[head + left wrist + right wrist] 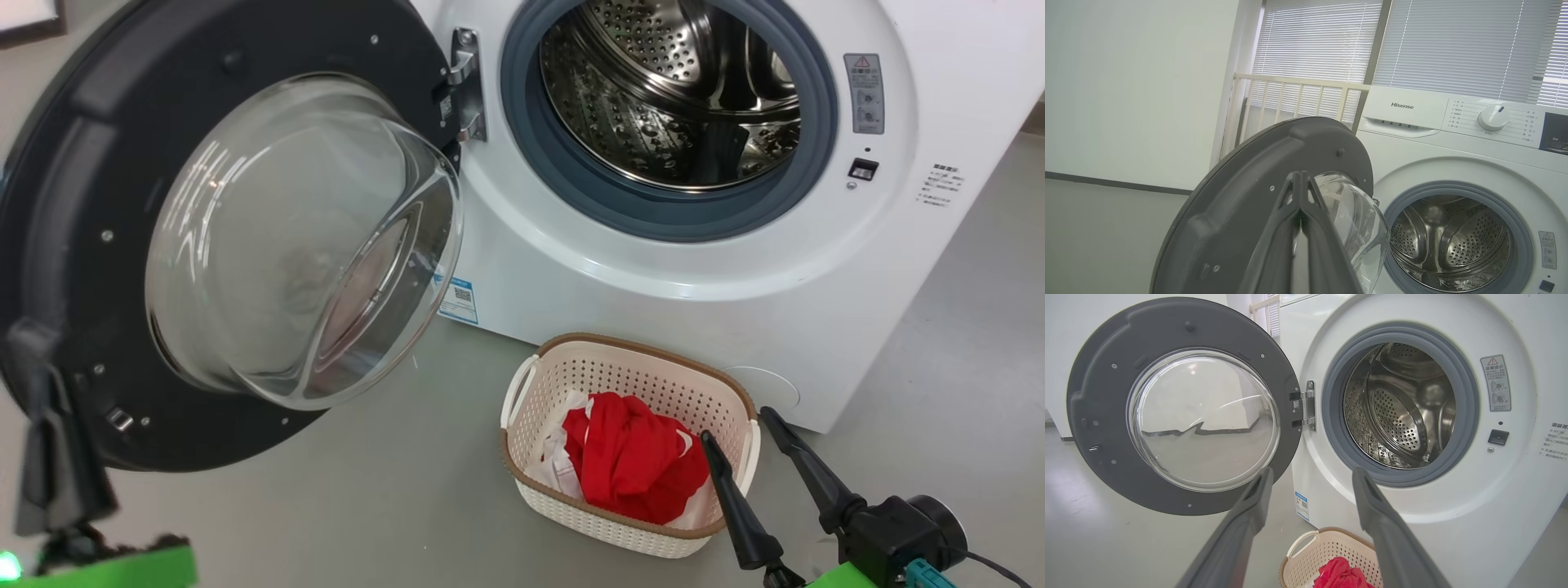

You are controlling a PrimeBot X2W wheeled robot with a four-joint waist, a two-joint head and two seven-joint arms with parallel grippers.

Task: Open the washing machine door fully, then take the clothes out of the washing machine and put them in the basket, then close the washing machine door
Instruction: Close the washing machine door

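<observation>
Before the washing machine [653,269], on the grey floor [367,506]: basket [620,347], just beside the lower front of the cabinet. Inside it, the clothes [633,461]: bunched red cloth on top, white cloth piece [555,465] along the left side.

Washing machine door [82,245] swung open to the left on its hinge [465,82], glass bowl bulging outward toward the head camera. Drum [669,90]: perforated steel, grey rubber ring around the mouth.

Left pincer [1300,177]: fingers pressed together, nothing seen between them. Placed low at the door's black rim, on the side away from the hinge. Contact with the rim: cannot tell, blurred in the head view.

Right pincer [737,425]: spread wide, empty. Tips at the basket's right end, one finger over the red cloth, the other outside the brown rim.
</observation>
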